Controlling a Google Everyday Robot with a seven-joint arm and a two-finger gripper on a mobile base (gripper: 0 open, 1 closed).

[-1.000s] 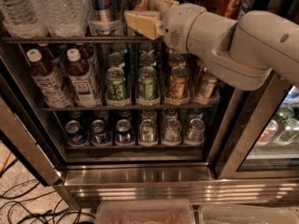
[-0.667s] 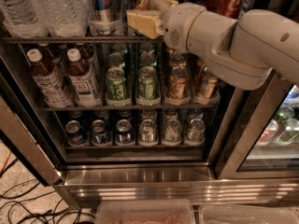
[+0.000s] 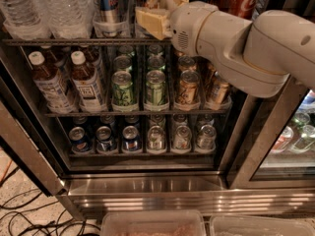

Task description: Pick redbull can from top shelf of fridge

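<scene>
The redbull can [image 3: 109,3] stands upright at the front of the top shelf [image 3: 74,42], kept in line by a clear guide. Our tool [image 3: 153,14] hovers just right of the can, probably lining up. The tool is shut, but we cannot tell whether it holds anything.

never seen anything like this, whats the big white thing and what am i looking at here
The big white shape is a robot arm reaching in from the right. There is only one camera view, and it looks into a drinks fridge from the front and slightly above. The arm's gripper is up at the top shelf, just right of a slim blue-and-silver redbull can, which stands beside water bottles. Whether the gripper holds anything is not clear. The lower racks carry green cans and other drinks.
</scene>
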